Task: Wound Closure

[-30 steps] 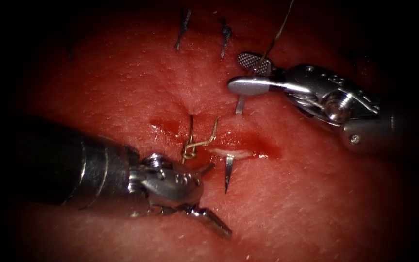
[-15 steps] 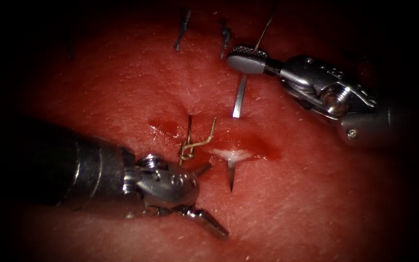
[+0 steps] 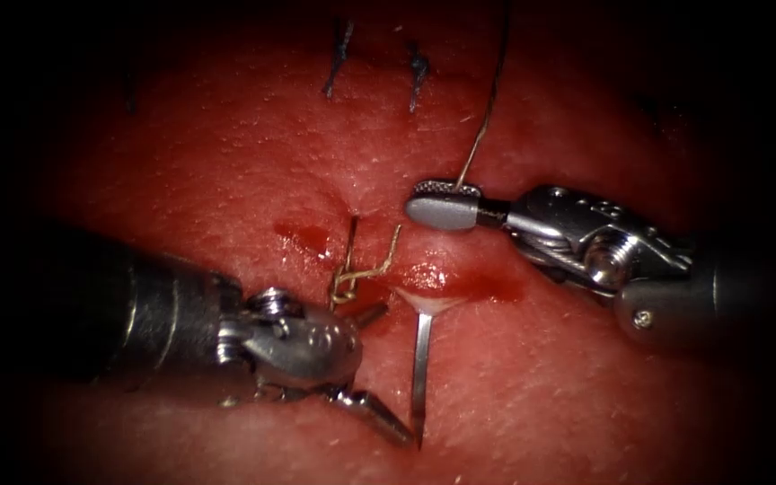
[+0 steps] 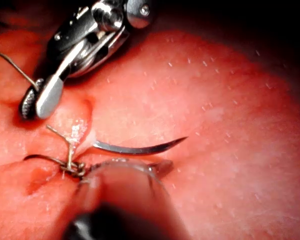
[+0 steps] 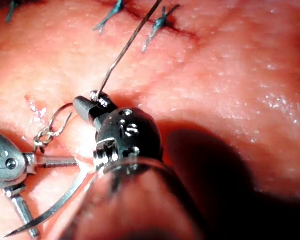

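Note:
My right tool [image 3: 437, 205] is shut on the curved needle's tail end just above the cut, and the thread [image 3: 487, 117] rises from its jaws. The needle [image 3: 420, 377] passes through the tissue [image 3: 226, 162]. Its pointed half sticks out below the cut in the endoscope view, tip toward the near edge. My left tool [image 3: 395, 373] stands open and holds nothing, its jaws just left of the exposed needle. The left wrist view has the needle [image 4: 140, 148] bare beside the left tool. In the right wrist view the needle [image 5: 55, 210] lies by the left tool [image 5: 52, 197].
A tied knot with short thread tails [image 3: 357, 269] sits on the cut just left of the needle. Two darker stitches [image 3: 336, 54] [image 3: 417, 67] lie farther back. Red fluid [image 3: 482, 286] pools along the cut, with a smaller spot [image 3: 309, 235] to the left.
The right tool's jaws shut on the needle's tail, lifted, then moved down toward the cut. The needle tip now sticks out of the tissue much farther. The left tool barely moved.

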Controlling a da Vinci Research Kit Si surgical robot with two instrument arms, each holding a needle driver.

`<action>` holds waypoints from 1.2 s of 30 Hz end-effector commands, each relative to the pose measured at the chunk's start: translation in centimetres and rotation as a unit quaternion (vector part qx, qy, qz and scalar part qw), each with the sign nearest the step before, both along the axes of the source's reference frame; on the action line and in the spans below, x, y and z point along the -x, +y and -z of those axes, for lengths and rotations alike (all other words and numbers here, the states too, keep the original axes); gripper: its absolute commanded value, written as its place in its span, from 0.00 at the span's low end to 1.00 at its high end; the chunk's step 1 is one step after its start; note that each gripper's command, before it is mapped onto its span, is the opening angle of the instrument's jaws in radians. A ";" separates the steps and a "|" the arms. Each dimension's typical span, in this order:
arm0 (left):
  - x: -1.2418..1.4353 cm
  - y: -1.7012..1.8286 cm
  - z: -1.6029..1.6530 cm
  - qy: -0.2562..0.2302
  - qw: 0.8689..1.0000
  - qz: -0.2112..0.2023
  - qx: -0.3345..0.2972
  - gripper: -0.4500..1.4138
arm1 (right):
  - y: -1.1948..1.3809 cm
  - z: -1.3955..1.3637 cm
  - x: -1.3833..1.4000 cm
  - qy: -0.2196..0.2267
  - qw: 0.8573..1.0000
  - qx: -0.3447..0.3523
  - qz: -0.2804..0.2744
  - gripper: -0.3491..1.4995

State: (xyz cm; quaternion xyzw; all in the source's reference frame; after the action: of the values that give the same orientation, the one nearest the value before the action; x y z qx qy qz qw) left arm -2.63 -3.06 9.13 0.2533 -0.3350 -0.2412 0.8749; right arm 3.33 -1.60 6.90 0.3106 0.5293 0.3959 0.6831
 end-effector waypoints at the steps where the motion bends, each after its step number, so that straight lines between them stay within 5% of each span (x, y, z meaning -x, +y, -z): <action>1: 0.04 -0.05 -0.04 -0.008 1.000 -0.017 0.018 0.76 | 0.08 -0.09 -0.02 0.011 1.000 0.015 -0.013 0.25; 4: 0.05 -0.05 0.00 -0.035 0.994 -0.071 0.070 0.74 | 0.32 -0.16 0.09 0.032 0.998 0.050 -0.038 0.67; 6: 0.04 -0.03 0.04 -0.067 0.983 -0.125 0.119 0.74 | 0.46 -0.22 0.20 0.048 0.995 0.060 -0.060 0.74; 11: -0.01 0.03 0.20 -0.111 0.956 -0.188 0.198 0.70 | 0.54 -0.31 0.43 0.063 0.994 0.064 -0.068 0.74; 18: 0.01 0.09 0.28 -0.146 0.936 -0.196 0.254 0.65 | 0.50 -0.32 0.61 0.065 0.993 0.067 -0.071 0.64; 36: 0.47 0.23 -0.05 -0.194 0.922 -0.136 0.307 0.61 | 0.39 -0.43 0.55 0.064 0.992 0.082 -0.072 0.57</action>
State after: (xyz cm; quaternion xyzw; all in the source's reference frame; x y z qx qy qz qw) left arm -3.04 -2.78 9.19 0.0594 -0.5233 0.0560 0.8482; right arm 2.72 -1.18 7.29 0.2373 0.6241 0.3782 0.6413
